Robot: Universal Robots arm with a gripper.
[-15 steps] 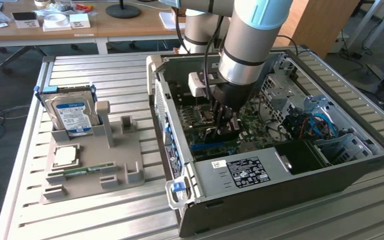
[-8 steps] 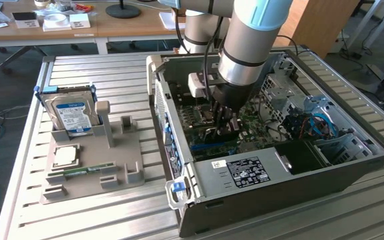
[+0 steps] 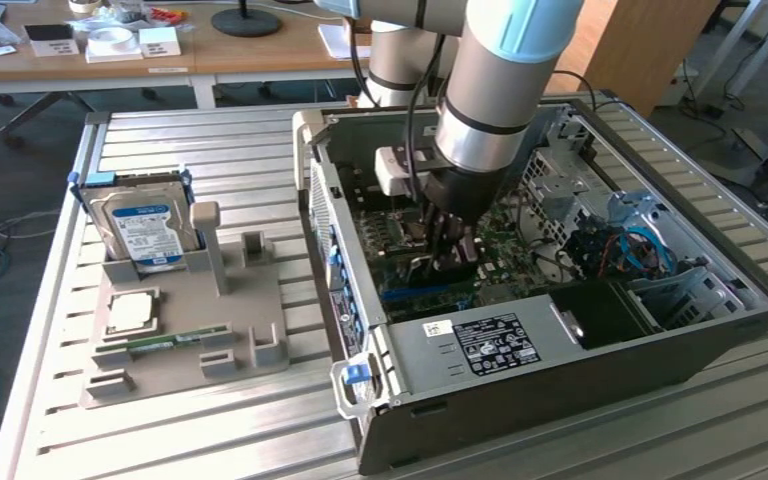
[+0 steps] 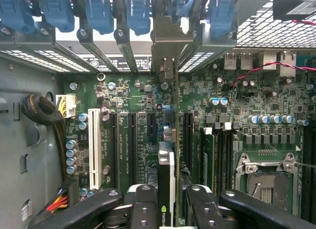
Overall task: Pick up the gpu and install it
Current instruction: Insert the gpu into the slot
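We see the end effector (image 3: 446, 262) inside the case (image 3: 624, 330), pinching the gpu (image 4: 166, 170), which stands edge-on over the motherboard (image 4: 247, 105) slots, its bracket up by the blue clips (image 4: 98, 12).

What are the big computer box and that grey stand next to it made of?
The computer case looks like painted sheet metal: thin dark walls, bare perforated panels inside. The grey stand seems matte plastic, judging by its uniform dull colour and blocky posts.
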